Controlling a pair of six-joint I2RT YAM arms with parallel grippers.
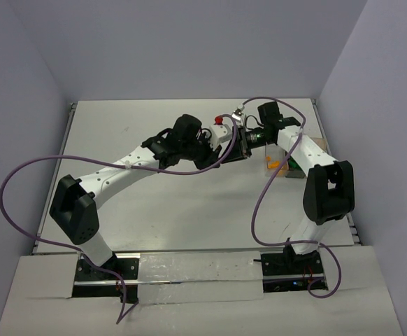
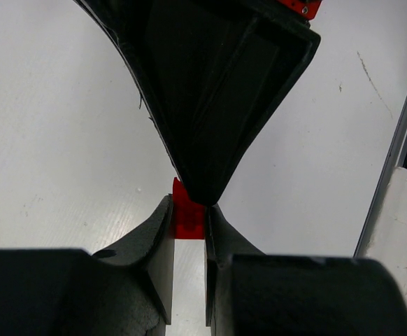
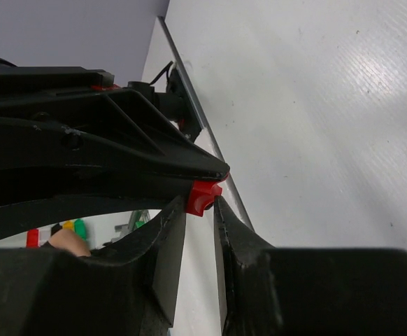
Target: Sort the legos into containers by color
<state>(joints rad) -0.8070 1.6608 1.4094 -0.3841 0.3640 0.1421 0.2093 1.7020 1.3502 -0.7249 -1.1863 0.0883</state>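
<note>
- The table (image 1: pixel 189 203) is a pale, matte white slab, faintly scuffed, with a thin metal edge along its sides.
- The containers (image 1: pixel 320 145) stand at its right side, largely hidden; their tan base shows.
- Orange-yellow legos (image 1: pixel 274 165) show at the containers' left end; whether inside a bin cannot be told.
</note>
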